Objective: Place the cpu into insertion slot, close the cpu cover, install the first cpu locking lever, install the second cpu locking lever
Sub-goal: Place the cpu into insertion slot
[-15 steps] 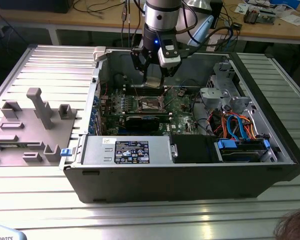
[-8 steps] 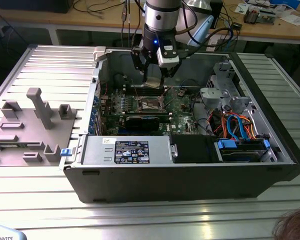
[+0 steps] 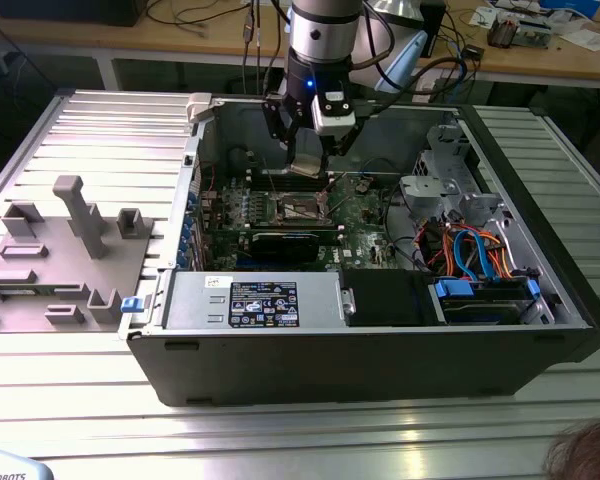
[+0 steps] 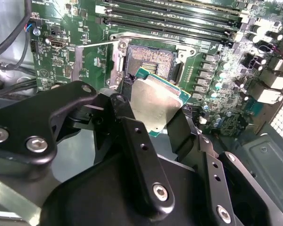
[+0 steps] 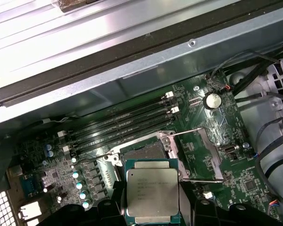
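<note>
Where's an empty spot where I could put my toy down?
The ridged table is bare in front of the computer case, and also beyond the grey fixture on the exterior view's left. Inside the case it is crowded: cables, green board, and the gripper holding the cpu.

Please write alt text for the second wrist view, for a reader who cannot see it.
The black gripper holds the cpu, a square chip with a dull silver top, close to the empty insertion slot on the green circuit board. Long dark memory slots run beyond the slot.
</note>
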{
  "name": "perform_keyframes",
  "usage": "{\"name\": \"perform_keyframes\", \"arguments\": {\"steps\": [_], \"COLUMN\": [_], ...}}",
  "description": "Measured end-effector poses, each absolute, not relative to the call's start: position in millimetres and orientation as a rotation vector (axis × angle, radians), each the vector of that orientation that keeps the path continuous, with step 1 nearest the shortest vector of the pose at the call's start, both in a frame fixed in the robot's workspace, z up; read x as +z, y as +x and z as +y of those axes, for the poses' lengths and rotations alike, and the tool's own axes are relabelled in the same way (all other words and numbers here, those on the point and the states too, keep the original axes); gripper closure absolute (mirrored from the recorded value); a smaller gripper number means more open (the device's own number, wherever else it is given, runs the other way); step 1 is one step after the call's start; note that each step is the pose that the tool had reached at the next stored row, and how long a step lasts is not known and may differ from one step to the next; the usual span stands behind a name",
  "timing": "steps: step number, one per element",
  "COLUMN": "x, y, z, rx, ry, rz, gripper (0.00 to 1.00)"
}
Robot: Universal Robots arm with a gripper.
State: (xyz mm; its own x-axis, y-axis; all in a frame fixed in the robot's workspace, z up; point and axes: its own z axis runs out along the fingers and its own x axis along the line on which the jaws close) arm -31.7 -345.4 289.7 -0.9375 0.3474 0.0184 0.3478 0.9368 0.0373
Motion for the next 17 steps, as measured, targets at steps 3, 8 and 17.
{"name": "perform_keyframes", "arguments": {"steps": [3,8,17], "x": [289.5,289.3,288.9], "y": [-31.7,-31.7,-31.7], "z": [-345.4,-345.4,-345.4], "rx": [-0.063,-0.062,-0.062], "ry": [-0.574,-0.624,-0.691], "rz": [-3.077,-3.068,-3.054], "gripper": [0.46,0.46,0.46]}}
